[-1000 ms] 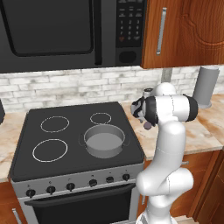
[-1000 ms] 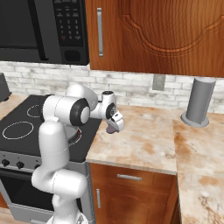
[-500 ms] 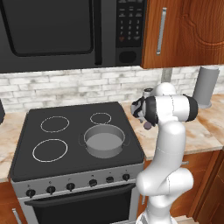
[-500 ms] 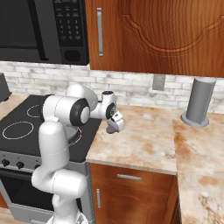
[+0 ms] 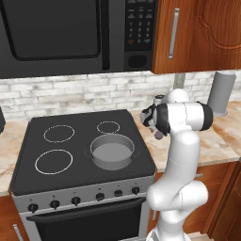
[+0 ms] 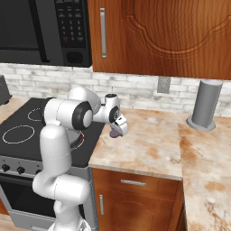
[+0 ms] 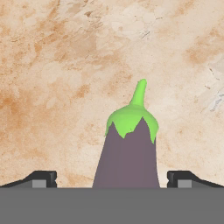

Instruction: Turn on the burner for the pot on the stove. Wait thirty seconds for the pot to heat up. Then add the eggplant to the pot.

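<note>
Eggplant (image 7: 129, 151) lay on the marbled desk (image 7: 65, 65) between the fingertips (image 7: 41, 178) of the released claw (image 7: 112, 180) — green stem pointing away. Left of it, the grey pot (image 5: 112, 151) sat on the stove (image 5: 28, 169) — front right ring.

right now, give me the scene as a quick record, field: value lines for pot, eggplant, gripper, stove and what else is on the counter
pot: empty, on the front right ring of the stove
eggplant: lying on the marble counter right of the stove, green stem end pointing away from the hand
gripper: open, one fingertip on each side of the eggplant, not closed on it
stove knobs: row along the silver front strip; positions too small to read
other: tall grey cylinder at the back of the counter; black microwave above the stove
</note>
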